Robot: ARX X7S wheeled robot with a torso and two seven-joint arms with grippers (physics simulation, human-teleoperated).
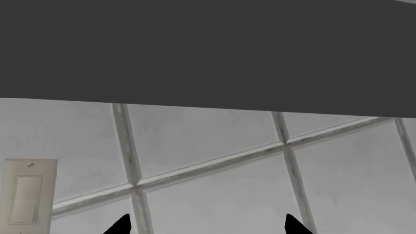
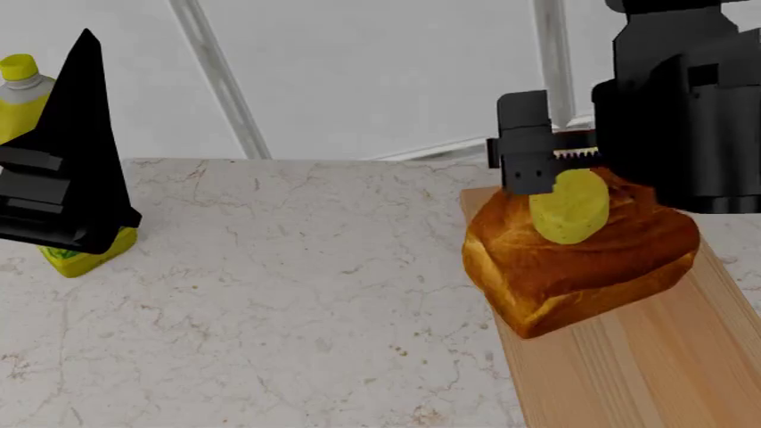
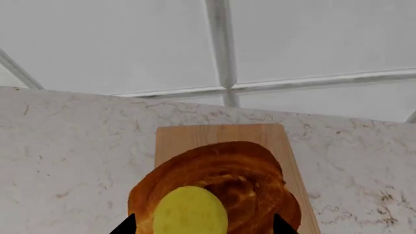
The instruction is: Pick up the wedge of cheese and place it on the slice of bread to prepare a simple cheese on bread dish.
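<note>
Right gripper [image 2: 557, 165] stood directly above the bread, its black blocky housing filling the head view's upper right; a toothed bar showed on its near face. In the right wrist view its two dark fingertips [image 3: 124, 226] appeared well apart, one on either side of the cheese, with visible gaps to it, so the jaws were spread and not pinching anything.

One wedge of cheese [image 2: 569, 207] was present: a small, matte, plain yellow rounded chunk. It rested on the domed top of the slice of bread [image 2: 571, 259], toward the loaf's near side in the wrist view.

One slice of bread was present: a large, glossy, golden-brown loaf chunk with a swirled crust and blocky sides. It lay on one pale wooden board [image 2: 642, 357] with straight lengthwise grain, covering the board's far part.

The board lay on a marble counter [image 2: 285, 294], off-white with faint brown veining. Behind the counter ran a wall of large grey tiles [image 2: 380, 71] with pale grout lines.

Left gripper [image 1: 206, 225] pointed at that wall; its two black fingertips showed well apart with nothing between them. One beige wall switch plate [image 1: 27, 199] appeared in the left wrist view.

One yellow bottle [image 2: 27, 98] with a yellow cap stood at the counter's left, largely hidden behind the left arm. No writing could be read on it.
</note>
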